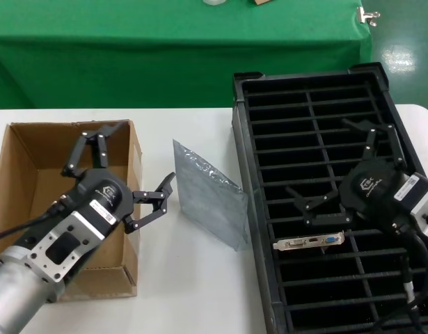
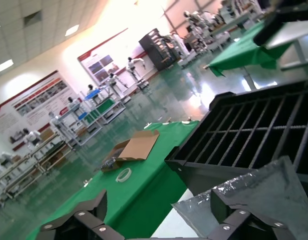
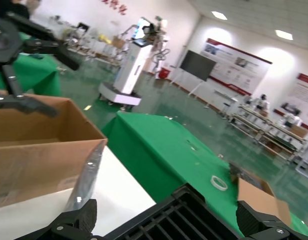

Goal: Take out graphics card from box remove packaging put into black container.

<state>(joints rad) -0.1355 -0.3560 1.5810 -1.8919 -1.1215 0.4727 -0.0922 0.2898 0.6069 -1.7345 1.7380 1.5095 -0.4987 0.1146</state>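
**Graphics card slotted, bag left on the counter**

Graphics card lay edge-down in a slot of the black container, only its silver bracket with the blue port showing among the ribs. Just above it hung the right gripper, jaws spread wide and holding nothing. The packaging stood crumpled on the white counter, between the tray and the box. Over the box's right wall hovered the left gripper, its jaws likewise spread and empty, pointing toward the bag.

By my reckoning the card was thin, stiff and light but easily damaged; any further handling was best done by the metal bracket or the board's bare edges, never across its components. The bag looked slick and limp, likely to slip from a pinch.
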